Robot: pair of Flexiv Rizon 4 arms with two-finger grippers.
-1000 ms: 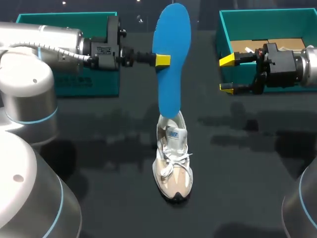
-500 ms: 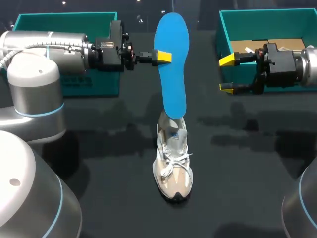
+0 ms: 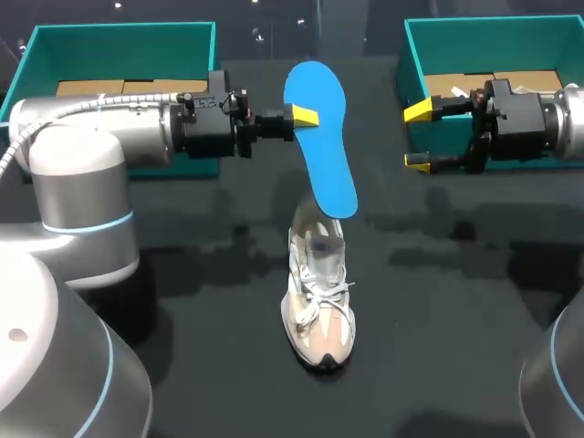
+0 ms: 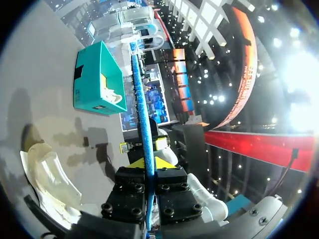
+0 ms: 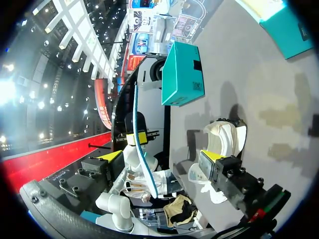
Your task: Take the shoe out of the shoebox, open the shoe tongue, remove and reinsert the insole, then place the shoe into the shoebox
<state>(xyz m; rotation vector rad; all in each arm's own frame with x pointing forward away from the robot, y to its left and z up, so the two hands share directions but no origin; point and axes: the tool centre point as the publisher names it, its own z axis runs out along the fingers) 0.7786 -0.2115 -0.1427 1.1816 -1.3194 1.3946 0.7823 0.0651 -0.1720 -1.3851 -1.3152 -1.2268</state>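
Holding the blue insole (image 3: 324, 151) by one end, left tool (image 3: 306, 116), free end past the tool near the collar of the shoe (image 3: 318, 301) on the bench (image 3: 456, 347); right tool (image 3: 417, 137) wide, empty; likely hazard: limp end buckling or toppling the shoe

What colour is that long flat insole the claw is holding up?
The insole is bright blue, clearest in the head view.
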